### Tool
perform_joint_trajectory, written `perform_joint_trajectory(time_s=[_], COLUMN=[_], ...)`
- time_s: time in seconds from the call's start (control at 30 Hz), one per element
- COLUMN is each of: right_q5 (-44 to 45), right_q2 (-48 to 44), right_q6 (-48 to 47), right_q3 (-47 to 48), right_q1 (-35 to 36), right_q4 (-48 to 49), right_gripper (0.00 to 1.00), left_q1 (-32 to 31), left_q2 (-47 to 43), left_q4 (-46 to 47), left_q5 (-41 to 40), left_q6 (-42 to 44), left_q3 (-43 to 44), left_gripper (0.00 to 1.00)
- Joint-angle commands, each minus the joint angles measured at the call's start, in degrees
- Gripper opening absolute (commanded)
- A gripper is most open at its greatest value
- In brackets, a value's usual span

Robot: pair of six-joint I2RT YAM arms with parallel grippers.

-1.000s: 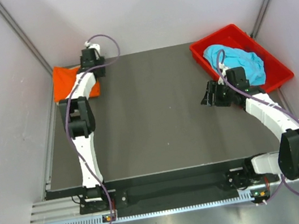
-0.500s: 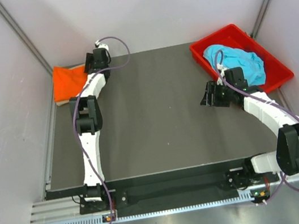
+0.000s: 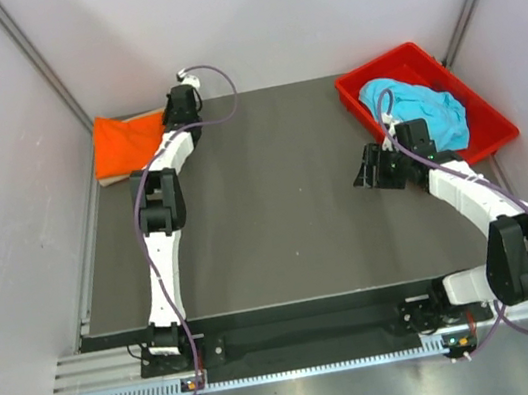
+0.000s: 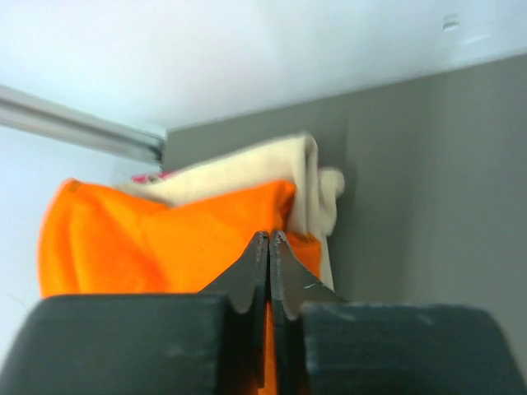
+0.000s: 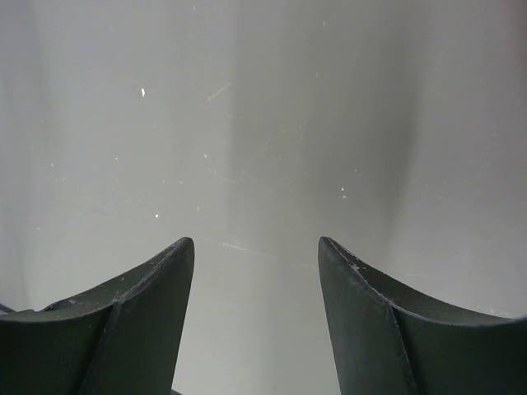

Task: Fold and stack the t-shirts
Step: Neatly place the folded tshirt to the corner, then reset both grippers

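Desk: no shirt lies spread on its middle for folding.
Turquoise shirt: bunched and unfolded inside the red bin at the far right of the desk.
Orange shirt: folded flat in the far left corner, on top of the tan shirt, whose edge shows behind and beside it.
Progress: by the look of it, two of three shirts are folded and stacked; the turquoise one is left to take out, fold and add.
Right fingers: spread well apart over bare desk just beside the bin, holding and touching nothing.
Left fingers: pressed tip to tip just in front of the orange shirt's edge; no cloth visibly pinched between them.
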Motion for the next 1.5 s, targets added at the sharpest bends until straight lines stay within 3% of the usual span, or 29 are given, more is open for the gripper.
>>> perform_joint_trajectory(time_s=[0.0, 0.5, 0.53, 0.67, 0.83, 0.93, 1.0, 1.07, 1.1, 1.13, 1.2, 1.23, 1.4, 1.47], right_q5=[0.34, 0.25, 0.25, 0.16, -0.71, -0.89, -0.54, -0.19, 0.42, 0.86, 2.44, 2.97, 6.13, 6.23], right_q2=[0.69, 0.87, 1.05, 0.7, -0.71, -1.94, -2.46, -2.99, -4.21, -5.27, -9.38, -11.15, -21.08, -23.38], right_q6=[-0.37, -0.55, -0.55, -0.63, -0.02, -0.02, -0.28, -0.46, -0.55, -0.46, -0.37, -0.28, 0.07, 0.16], right_q3=[0.81, 0.29, 0.11, 0.28, 1.42, 2.83, 3.8, 5.29, 5.73, 6.34, 6.52, 6.7, 8.81, 9.6], right_q1=[-0.74, -0.74, -0.74, -0.74, -0.65, -0.65, -0.56, -0.48, -0.39, -0.39, -0.3, -0.39, -0.39, -0.39], right_q4=[2.32, 2.49, 2.49, 1.8, 0.39, -1.45, -2.86, -5.41, -6.37, -8.04, -9.28, -10.15, -13.23, -14.64], right_gripper=[0.62, 0.63, 0.63, 0.63, 0.63, 0.64, 0.65, 0.83, 0.98, 1.0, 1.0, 1.0, 1.0, 1.0], left_q1=[-0.85, -0.67, -0.59, -0.67, -1.64, -1.81, -2.25, -2.78, -3.04, -3.31, -3.75, -4.53, -8.58, -9.02], left_q2=[-2.95, -8.23, -8.23, -8.32, -16.03, -22.09, -25.18, -30.45, -32.56, -37.28, -42.31, -46.95, -64.45, -73.07], left_q4=[11.31, 21.71, 21.72, 16.12, 6.27, -3.31, -7.44, -14.56, -16.06, -18.08, -18.45, -18.71, -14.15, -12.92], left_q5=[0.68, 5.6, 5.26, 3.41, 4.11, 11.91, 17.7, 22.02, 27.35, 29.75, 36.42, 42.9, 54.28, 58.32], left_q6=[2.92, -0.67, -1.12, -2.08, -9.8, -18.86, -23.85, -29.2, -30.81, -32.83, -38.02, -39.43, -42.07, -43.04], left_q3=[-2.72, -13.29, -12.95, -9.61, -9.78, -10.22, -11.7, -13.29, -16.6, -18.9, -27.68, -30.41, -53.75, -59.41], left_gripper=[0.0, 0.01, 0.04, 0.41, 0.57, 0.67, 0.68, 0.68, 0.68, 0.83, 0.86, 0.99, 0.99, 0.99])
